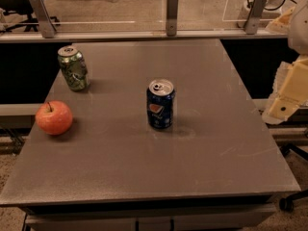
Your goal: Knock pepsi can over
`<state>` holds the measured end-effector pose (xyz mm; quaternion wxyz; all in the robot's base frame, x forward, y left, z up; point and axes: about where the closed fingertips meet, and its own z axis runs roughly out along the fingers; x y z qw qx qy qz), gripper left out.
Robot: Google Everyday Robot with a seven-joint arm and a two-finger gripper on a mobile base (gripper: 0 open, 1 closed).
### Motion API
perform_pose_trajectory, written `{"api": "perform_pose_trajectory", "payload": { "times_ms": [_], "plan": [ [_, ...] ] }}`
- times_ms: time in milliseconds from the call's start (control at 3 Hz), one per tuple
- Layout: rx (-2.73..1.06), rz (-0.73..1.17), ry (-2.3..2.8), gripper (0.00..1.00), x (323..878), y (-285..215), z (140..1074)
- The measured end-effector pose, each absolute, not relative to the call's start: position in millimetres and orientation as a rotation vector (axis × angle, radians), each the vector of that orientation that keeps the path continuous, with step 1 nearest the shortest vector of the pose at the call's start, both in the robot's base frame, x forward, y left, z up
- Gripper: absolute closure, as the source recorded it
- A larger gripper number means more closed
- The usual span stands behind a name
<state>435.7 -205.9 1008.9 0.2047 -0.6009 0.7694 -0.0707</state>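
The pepsi can (160,104) is dark blue with a red-white-blue round logo and a silver top with a pull tab. It stands upright near the middle of the grey table (144,162). My gripper (285,105) is at the right edge of the view, beyond the table's right side and well apart from the can. It hangs from the pale arm (301,28) above it.
A green patterned can (73,68) stands upright at the table's back left. A red apple (54,117) lies near the left edge. A rail with metal posts (172,13) runs behind the table. A chair wheel (286,203) sits on the floor at the lower right.
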Motion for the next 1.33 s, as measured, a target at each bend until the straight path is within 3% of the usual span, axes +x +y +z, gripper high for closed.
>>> {"api": "perform_pose_trajectory", "payload": {
  "times_ms": [667,1333],
  "plan": [
    [-1.599,-0.162,2.116,0.00,444,-198,1008],
    [-1.347,0.136,1.898,0.00,491,-157,977]
  ]
}}
